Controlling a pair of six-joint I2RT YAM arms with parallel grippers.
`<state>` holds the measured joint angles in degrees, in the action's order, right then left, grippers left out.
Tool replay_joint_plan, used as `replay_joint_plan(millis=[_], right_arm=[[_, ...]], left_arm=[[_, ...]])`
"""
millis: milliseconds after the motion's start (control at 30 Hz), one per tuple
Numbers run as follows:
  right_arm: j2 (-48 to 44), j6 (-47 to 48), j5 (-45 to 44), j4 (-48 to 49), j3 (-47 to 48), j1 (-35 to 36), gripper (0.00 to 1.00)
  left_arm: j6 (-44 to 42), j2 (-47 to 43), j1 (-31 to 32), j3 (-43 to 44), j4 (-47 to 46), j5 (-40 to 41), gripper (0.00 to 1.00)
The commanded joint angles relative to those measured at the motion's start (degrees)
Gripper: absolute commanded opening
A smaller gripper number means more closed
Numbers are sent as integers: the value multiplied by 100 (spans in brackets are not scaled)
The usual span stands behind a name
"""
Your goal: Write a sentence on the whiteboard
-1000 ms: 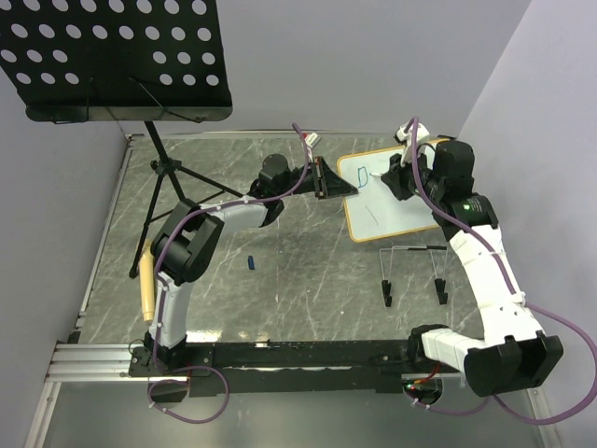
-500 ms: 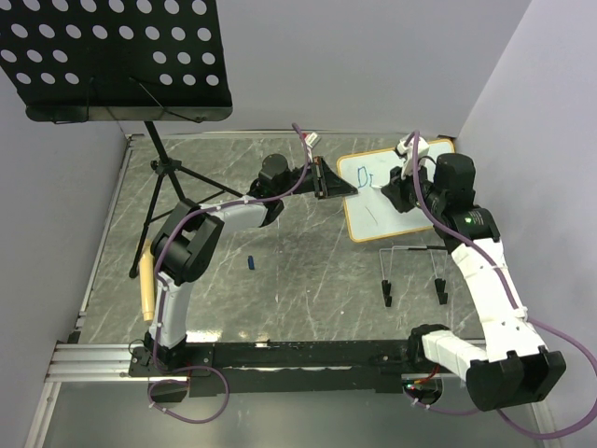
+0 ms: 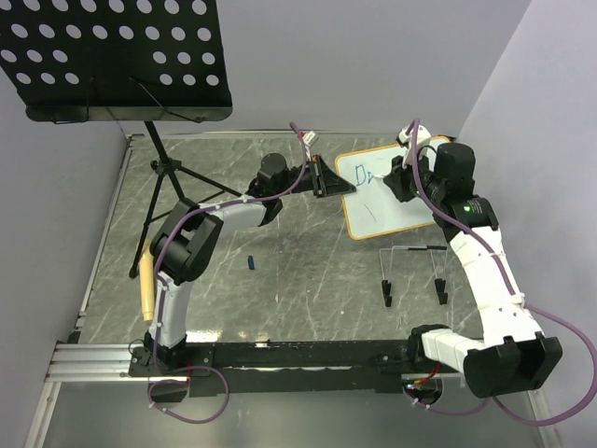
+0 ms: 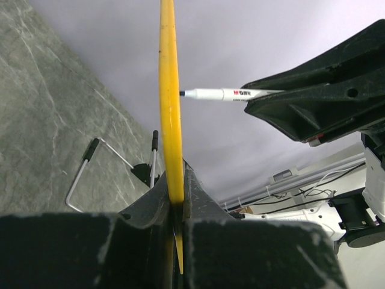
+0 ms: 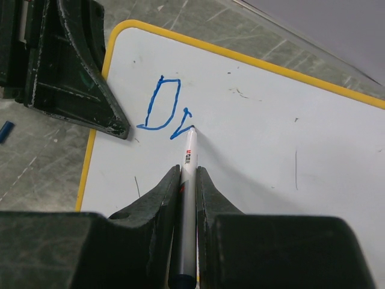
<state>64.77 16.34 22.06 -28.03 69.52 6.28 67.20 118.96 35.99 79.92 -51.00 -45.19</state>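
Grips a white marker [image 5: 187,158] tight between the closed fingers of the right gripper [image 5: 187,174], tip pressed just ahead of the fingertips onto the whiteboard [image 5: 283,132], right at the end of the sentence [image 5: 161,109], here a blue "D" and one short stroke. Pinches the board's yellow frame edge in the left gripper [image 4: 175,188], jaws shut on it, left of the marker tip. Shows a small blue piece [image 3: 252,262] on the grey marbled table [image 3: 280,280] farther left, and a wire stand [image 3: 413,271] behind the right gripper, toward the arm bases.
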Motion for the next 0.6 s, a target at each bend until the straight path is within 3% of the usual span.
replay_joint_plan(millis=[0,567], right_arm=[[132,-25,-176,184,264,-101,0],[-465,-210,623,-150,678,-250,0]], left_arm=[[171,-470,58,147,-964,-157,1],[39,-566,31,103,-753,-130,1]])
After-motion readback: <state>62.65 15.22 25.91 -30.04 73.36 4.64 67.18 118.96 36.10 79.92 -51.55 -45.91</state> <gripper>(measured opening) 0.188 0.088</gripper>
